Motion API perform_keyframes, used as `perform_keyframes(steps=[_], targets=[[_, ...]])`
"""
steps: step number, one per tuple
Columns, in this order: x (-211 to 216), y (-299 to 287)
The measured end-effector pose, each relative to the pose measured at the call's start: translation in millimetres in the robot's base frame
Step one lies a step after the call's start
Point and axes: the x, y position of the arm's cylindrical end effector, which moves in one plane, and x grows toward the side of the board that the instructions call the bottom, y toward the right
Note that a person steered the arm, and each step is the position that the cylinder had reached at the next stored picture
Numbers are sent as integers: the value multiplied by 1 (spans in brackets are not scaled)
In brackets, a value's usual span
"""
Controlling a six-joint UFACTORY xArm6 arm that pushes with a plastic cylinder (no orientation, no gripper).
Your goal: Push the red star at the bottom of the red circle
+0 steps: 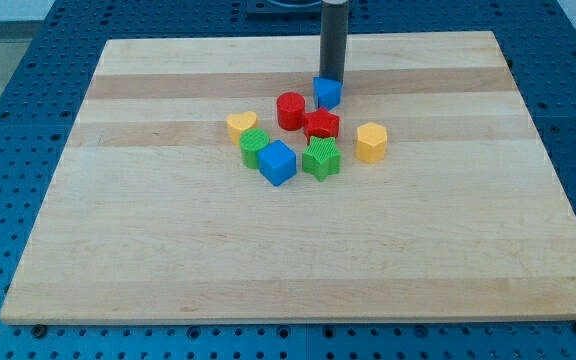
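Note:
The red star (322, 124) lies near the board's middle top, just right of and slightly below the red circle (290, 110), touching or nearly touching it. My tip (330, 78) stands at the top edge of a small blue block (328, 92), above and right of both red blocks. The rod rises straight up out of the view's top.
A yellow heart (240, 124), a green circle (255, 146), a blue cube (278, 162), a green star (321, 158) and a yellow hexagon (371, 142) lie around the red blocks. The wooden board (168, 250) rests on a blue perforated table.

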Motion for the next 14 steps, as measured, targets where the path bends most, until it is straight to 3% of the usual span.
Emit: perform_keyframes(steps=[3,4,5,6,7,9,11,14], targets=[[14,10],[15,62],[60,112],[143,120],[150,110],[72,109],[75,52],[75,13]])
